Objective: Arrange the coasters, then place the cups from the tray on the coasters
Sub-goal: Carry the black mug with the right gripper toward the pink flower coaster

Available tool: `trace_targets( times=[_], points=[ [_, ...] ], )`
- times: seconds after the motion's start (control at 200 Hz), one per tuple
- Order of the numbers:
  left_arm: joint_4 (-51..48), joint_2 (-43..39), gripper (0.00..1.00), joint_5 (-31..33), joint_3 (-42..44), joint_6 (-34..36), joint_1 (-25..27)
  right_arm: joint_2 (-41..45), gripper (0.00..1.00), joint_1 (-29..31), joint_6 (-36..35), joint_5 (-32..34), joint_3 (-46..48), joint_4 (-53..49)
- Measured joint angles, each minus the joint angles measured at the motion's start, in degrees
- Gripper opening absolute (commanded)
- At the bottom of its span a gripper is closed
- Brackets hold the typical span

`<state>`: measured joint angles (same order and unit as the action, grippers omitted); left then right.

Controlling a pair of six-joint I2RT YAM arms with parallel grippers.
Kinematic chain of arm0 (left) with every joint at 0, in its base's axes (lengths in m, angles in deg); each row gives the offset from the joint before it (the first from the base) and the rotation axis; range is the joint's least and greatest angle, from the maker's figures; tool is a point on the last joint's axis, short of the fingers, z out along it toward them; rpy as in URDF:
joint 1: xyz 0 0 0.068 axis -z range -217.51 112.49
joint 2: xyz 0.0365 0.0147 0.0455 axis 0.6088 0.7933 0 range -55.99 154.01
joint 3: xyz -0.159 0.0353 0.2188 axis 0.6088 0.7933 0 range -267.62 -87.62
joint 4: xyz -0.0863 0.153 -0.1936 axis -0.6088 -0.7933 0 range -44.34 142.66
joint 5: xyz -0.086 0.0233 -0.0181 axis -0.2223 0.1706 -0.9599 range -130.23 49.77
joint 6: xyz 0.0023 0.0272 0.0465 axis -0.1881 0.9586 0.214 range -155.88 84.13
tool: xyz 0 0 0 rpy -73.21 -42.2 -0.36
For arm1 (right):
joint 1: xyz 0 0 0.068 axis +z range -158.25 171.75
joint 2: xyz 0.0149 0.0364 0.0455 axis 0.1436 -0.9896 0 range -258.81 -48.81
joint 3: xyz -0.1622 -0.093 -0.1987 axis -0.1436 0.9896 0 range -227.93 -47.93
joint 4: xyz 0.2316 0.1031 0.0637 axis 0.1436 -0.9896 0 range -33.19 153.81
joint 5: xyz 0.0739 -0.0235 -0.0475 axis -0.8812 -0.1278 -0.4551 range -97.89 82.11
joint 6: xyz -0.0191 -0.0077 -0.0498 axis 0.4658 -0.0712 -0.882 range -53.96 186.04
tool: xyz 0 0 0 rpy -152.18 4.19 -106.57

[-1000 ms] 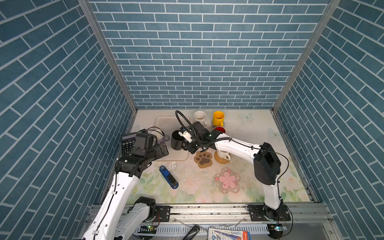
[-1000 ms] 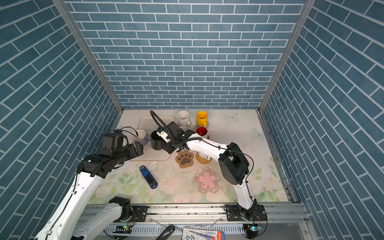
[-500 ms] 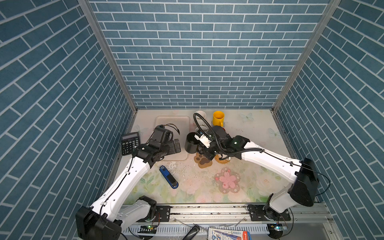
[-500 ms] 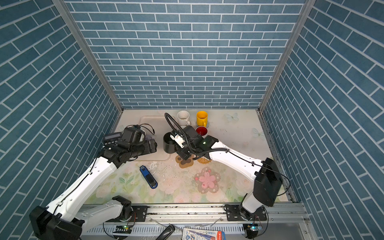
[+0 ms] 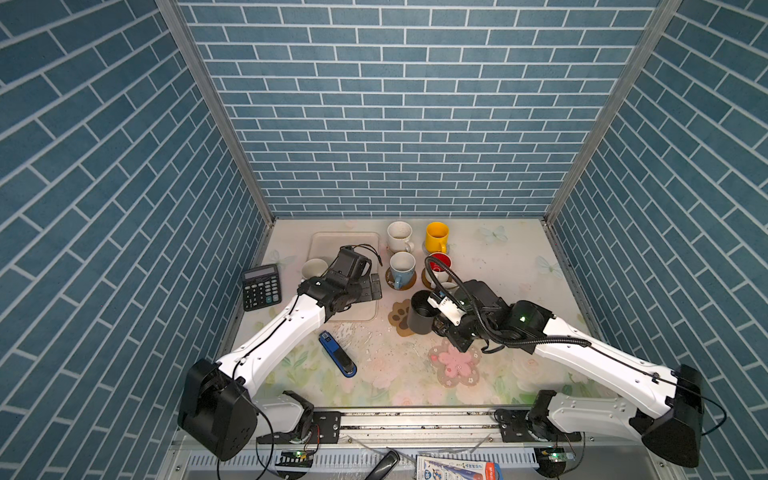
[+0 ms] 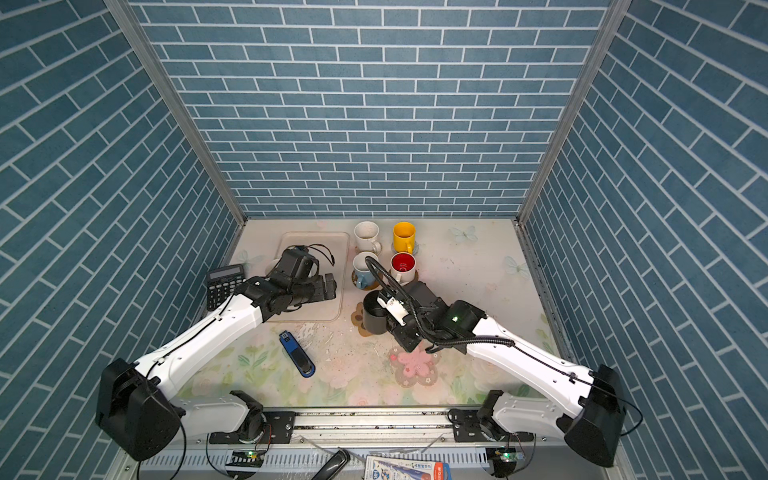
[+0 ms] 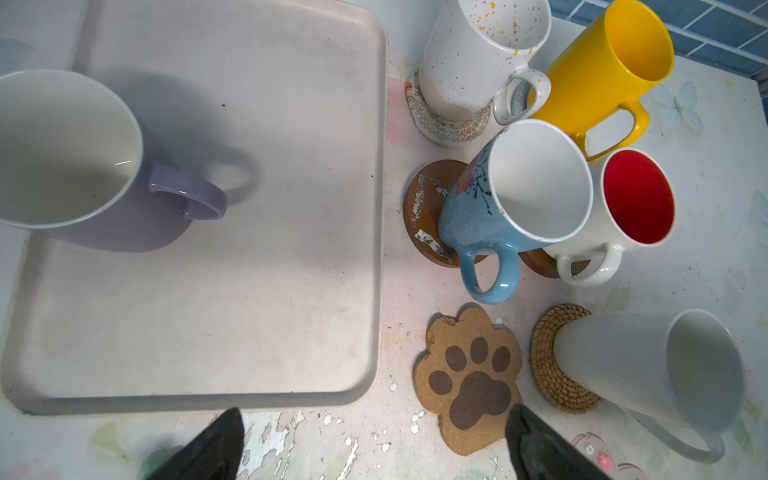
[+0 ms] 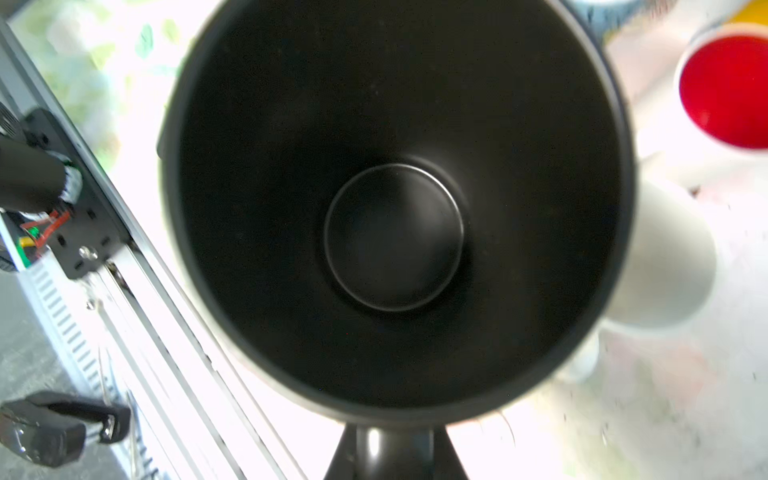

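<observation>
The distance to the pink coaster is deciding the coming move. The black mug (image 5: 420,320) is hanging upright, mouth up, in the right gripper (image 5: 439,306), whose jaws are pinching narrowly on the mug's handle, on the side facing its own arm. In both top views the mug is covering the right part of the paw-shaped coaster (image 5: 398,311), whose toes are peeking out to the left of it. The left wrist view is showing that coaster (image 7: 469,374) with its whole face bare, so I am judging the mug to be hovering above the mat rather than resting on it; the gap itself I cannot tell. The mug's long axis is running straight up and down, so a move to the front and right, over the pink flower-shaped coaster, before a plain descent is looking like what the placement needs. The right arm is the nearer one and is the one carrying it.

Seen from the right wrist, the mug (image 8: 395,232) is looking matte black inside and out, tapering to a small round floor; its handle is between the jaws.

The left gripper (image 5: 371,286) is hovering over the tray (image 5: 345,241) with jaws spread wide, holding nothing. The lavender mug (image 5: 314,268) is standing at the tray's left side, the only cup on it. The pink flower-shaped coaster (image 5: 455,363) is lying bare nearer the front.
</observation>
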<state>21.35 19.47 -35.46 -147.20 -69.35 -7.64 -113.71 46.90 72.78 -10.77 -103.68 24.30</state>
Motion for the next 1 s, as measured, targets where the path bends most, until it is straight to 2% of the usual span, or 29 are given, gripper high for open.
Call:
trace_targets(
  times=[0.535,1.0],
  points=[
    [2.99,6.01,0.99,-0.11,-2.03,-0.61,0.81,13.99,0.0,0.09,13.27,4.0,16.76,-2.05],
    [2.93,6.64,0.99,0.42,-2.16,-0.46,0.83,16.13,0.0,2.95,21.4,6.69,23.71,-0.07]
  ],
)
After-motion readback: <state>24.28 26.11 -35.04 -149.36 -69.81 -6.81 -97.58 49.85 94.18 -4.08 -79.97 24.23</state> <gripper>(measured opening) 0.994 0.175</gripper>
